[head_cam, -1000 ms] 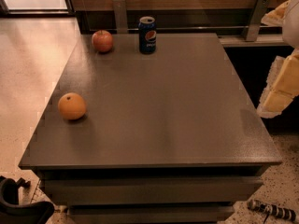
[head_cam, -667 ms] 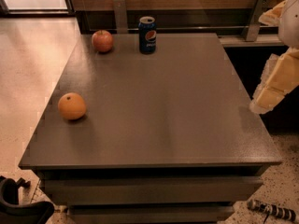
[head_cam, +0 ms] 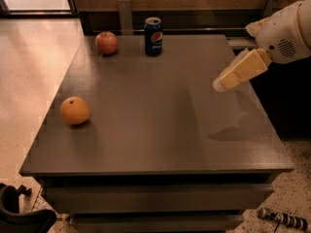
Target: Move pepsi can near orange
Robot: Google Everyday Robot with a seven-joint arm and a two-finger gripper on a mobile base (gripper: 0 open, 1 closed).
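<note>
The pepsi can, dark blue with a silver top, stands upright at the far edge of the grey table, just right of a red apple. The orange lies near the table's left edge, well in front of the can. My gripper, cream-coloured, hangs above the right side of the table, pointing left and down, well apart from the can and holding nothing that I can see.
The white arm body reaches in from the upper right. A wooden wall with metal brackets runs behind the table. A dark object sits on the floor at lower left, a small tool at lower right.
My arm and gripper have moved left from the right edge of the view to over the table's right side. The can, the apple and the orange have not moved.
</note>
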